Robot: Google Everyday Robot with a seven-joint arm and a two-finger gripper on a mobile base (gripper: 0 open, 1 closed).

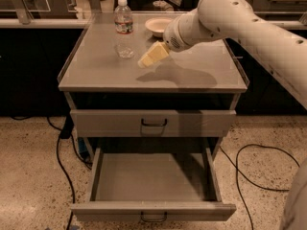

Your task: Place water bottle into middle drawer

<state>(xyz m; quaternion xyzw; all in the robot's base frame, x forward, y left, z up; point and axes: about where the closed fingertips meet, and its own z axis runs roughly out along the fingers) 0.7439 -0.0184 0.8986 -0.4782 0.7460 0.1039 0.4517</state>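
The water bottle [123,17] stands upright at the back left of the cabinet top [192,75], its white cap on and a red-and-white label around it. My gripper [150,57], pale yellow at its tip, hangs low over the top, to the right of the bottle and nearer the front, apart from it and holding nothing that I can see. The middle drawer [153,211] is pulled far out below, showing a bare grey floor. Above it, the upper drawer [153,122] sits pushed in.
A white bowl [158,26] rests at the back of the top, right of the bottle and just behind my wrist. My white arm [240,18] reaches in from the right. Black cables [62,152] lie on the speckled floor on both sides of the cabinet.
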